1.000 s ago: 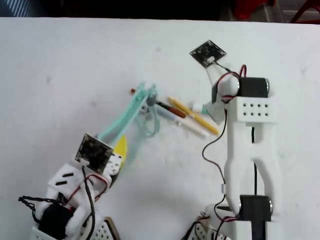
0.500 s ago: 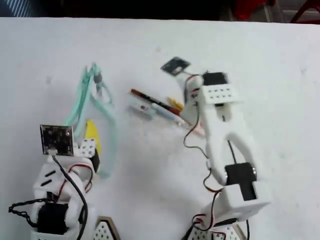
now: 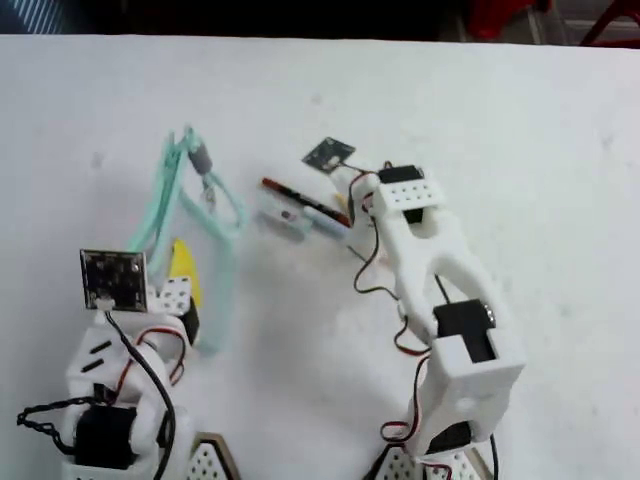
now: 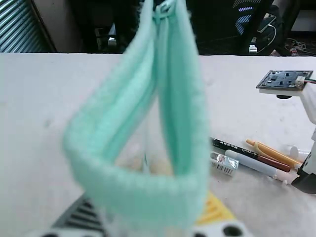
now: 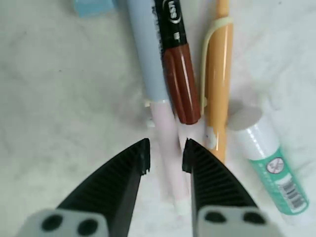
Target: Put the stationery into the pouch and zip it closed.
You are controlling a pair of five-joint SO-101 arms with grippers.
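Several slim stationery items (image 3: 300,208) lie bunched on the white surface (image 3: 520,130) in the high view, under the right arm (image 3: 440,290). Nearby, the left hand (image 3: 188,290) is clenched on the mint pouch (image 3: 200,200).

Left wrist view: the pouch gapes, soft and floppy, and is probably best held at its rim.

Right wrist view: the right hand (image 5: 165,150), released, straddles a pale pen (image 5: 165,128). Beside it lie a brown marker (image 5: 180,84), an orange pen (image 5: 217,89) and a glue stick (image 5: 266,158). All look light, stiff and slick, so a mid-barrel hold seems surest.
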